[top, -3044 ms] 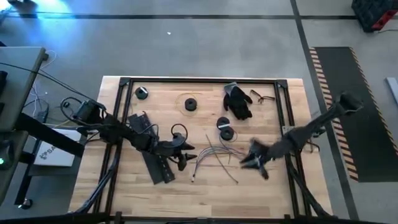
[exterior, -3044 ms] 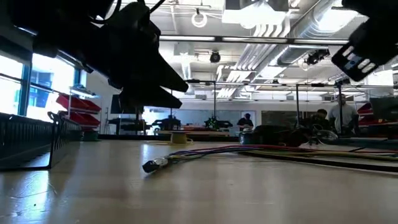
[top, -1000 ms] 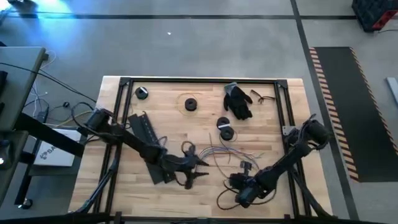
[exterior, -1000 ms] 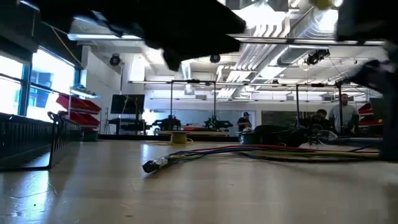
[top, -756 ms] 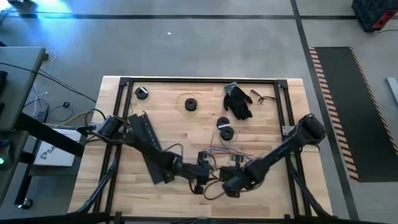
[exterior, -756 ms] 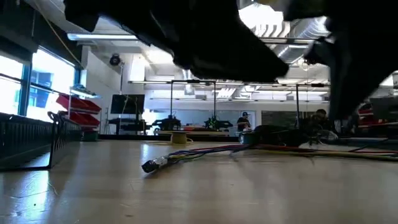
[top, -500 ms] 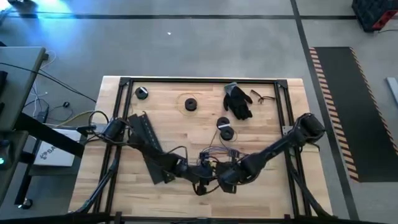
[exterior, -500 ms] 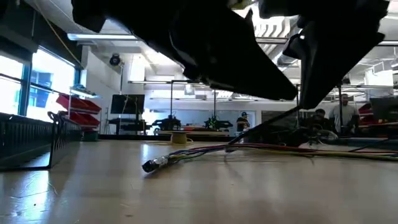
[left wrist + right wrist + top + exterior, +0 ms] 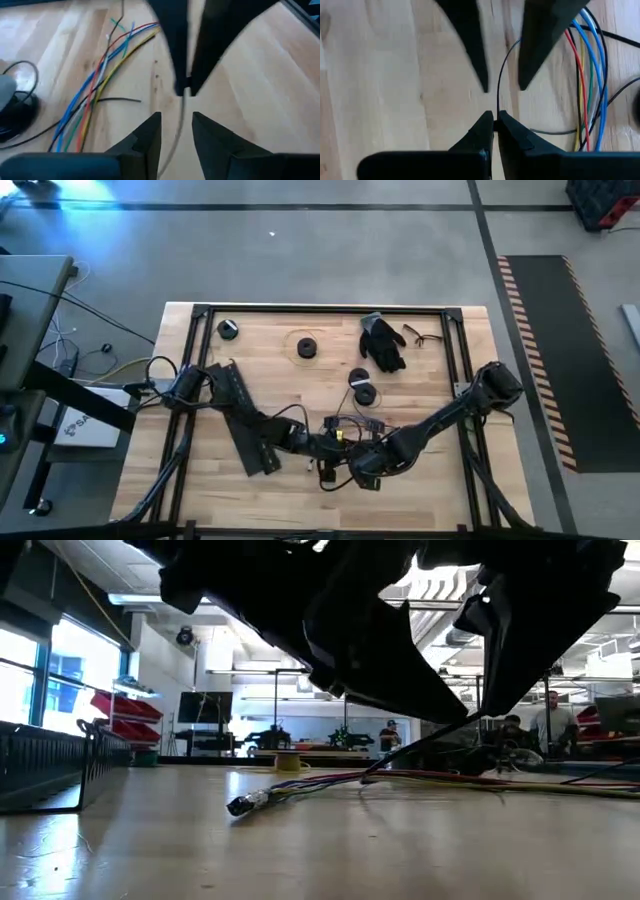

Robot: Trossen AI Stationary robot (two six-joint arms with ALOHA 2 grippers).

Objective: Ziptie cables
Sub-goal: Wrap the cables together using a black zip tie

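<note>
Here, right jaws: pressed together on a thin dark strand (image 9: 498,75), the tips meeting low over the pale wooden surface (image 9: 270,380), near its front middle.
Left jaws: spread, facing the right jaws tip to tip and just short of them; the pinched strand runs on into the gap between the left jaws, and I cannot tell whether it touches either side.
Strand's nature: a single thin wire, not a zip tie.
Strand's long axis: along the line joining the two arms' jaws.
Cables: a loose bundle of thin blue, red, yellow and green wires (image 9: 582,75) lying flat on the surface just beside both sets of jaws, held by neither.
Cables' long axis: roughly parallel to the held strand where they pass the jaws, fanning out farther on.
Nearer arm: about equal; both sets of jaws meet beside the bundle.
Likely turning point: closing the left jaws squarely on the strand already lined up between them.
</note>
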